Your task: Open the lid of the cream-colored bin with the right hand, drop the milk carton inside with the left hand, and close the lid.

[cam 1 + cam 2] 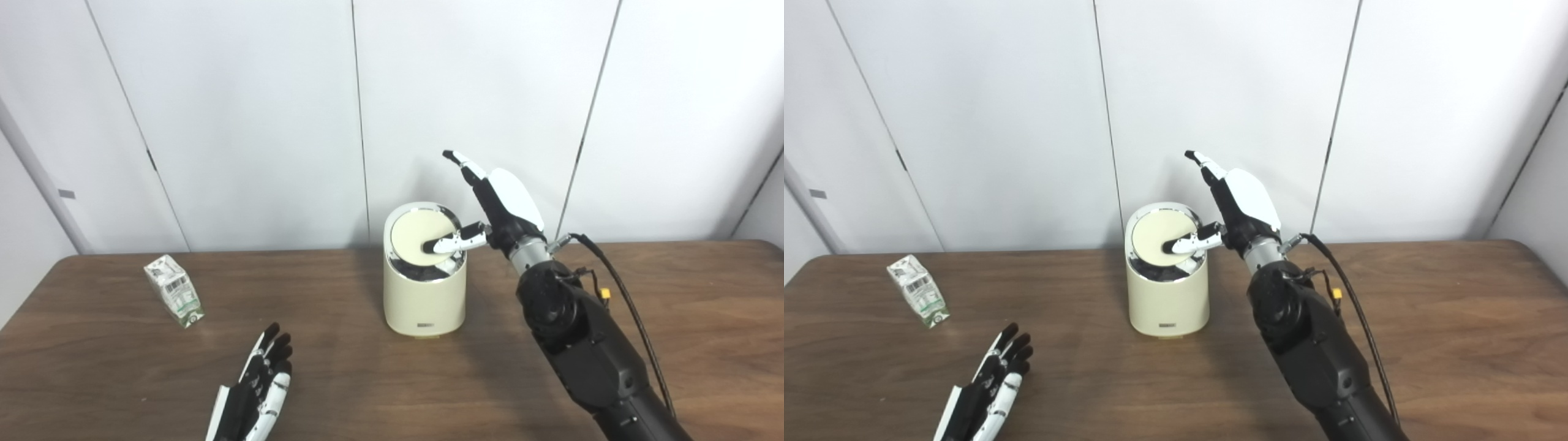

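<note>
Milk carton (174,290) print too small

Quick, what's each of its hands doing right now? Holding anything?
Left hand: open, holding nothing, near the table's front edge.
Right hand: open, holding nothing, fingers pointing up, thumb on the cream-colored bin's lid.

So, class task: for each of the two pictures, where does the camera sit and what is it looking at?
Left eye view: on the head, looking down at the table; bin near centre, both arms rising from the bottom edge.
Right eye view: beside it, same aim; bin sits further left.
Shared: carton, left hand, right hand with thumb on the lid.
</note>
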`<state>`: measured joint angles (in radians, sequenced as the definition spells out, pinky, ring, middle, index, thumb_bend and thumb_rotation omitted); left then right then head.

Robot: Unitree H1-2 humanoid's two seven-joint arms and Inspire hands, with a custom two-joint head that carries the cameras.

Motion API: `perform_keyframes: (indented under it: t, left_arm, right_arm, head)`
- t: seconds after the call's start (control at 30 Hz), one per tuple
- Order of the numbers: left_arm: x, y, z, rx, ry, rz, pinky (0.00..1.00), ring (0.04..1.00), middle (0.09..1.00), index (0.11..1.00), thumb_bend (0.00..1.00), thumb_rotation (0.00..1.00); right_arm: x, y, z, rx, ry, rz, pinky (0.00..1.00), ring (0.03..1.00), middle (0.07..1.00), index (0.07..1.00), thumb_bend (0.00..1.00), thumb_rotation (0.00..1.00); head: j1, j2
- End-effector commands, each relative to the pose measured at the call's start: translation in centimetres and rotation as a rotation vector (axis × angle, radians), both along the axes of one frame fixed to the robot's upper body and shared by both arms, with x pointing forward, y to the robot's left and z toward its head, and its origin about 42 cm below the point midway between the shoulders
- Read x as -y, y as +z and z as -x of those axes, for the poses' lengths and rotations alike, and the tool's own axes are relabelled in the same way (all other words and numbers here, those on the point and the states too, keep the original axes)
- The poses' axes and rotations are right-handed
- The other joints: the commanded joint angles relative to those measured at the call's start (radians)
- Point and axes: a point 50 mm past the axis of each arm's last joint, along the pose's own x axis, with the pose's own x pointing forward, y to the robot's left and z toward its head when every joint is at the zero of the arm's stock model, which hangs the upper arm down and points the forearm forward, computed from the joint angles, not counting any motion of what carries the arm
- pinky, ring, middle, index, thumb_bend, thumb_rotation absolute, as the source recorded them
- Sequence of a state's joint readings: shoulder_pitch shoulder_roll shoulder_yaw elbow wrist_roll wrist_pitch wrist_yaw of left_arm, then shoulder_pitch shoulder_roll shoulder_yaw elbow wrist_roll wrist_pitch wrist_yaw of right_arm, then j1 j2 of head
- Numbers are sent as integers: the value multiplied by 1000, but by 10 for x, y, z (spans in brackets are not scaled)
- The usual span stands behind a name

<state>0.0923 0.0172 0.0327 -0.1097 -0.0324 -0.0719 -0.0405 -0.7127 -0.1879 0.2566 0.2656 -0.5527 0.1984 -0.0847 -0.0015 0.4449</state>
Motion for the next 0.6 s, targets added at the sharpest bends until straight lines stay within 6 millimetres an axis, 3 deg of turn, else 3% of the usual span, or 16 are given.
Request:
perform_keyframes:
  t: [0.0, 0.07, 0.27, 0.43, 0.57]
  left_arm:
    - [11, -23, 12, -80, -1, 38, 932, 923, 929, 1000, 283, 583]
    - [10, -24, 13, -79, -3, 34, 930, 922, 928, 1000, 291, 585]
    - [9, -23, 12, -80, 3, 25, 924, 918, 925, 995, 289, 587]
    - [8, -23, 11, -79, -1, 22, 923, 918, 927, 993, 300, 605]
    - [6, -23, 11, -84, 1, 12, 923, 919, 926, 988, 300, 600]
  right_arm:
    - [-2, 11, 2, 10, 12, -110, 851, 914, 927, 909, 842, 189]
    - [1, 17, 5, 4, 23, -225, 802, 891, 916, 901, 796, 305]
    - [12, 33, 18, 31, 69, -461, 813, 884, 898, 888, 677, 461]
    - [24, 39, 33, 30, 59, -512, 809, 877, 898, 880, 561, 473]
    - [36, 31, 45, -4, 64, -577, 790, 883, 909, 871, 549, 442]
  head:
    - [1, 2]
    - [0, 3]
    - [-4, 6]
    - [-5, 8]
    - [-11, 12]
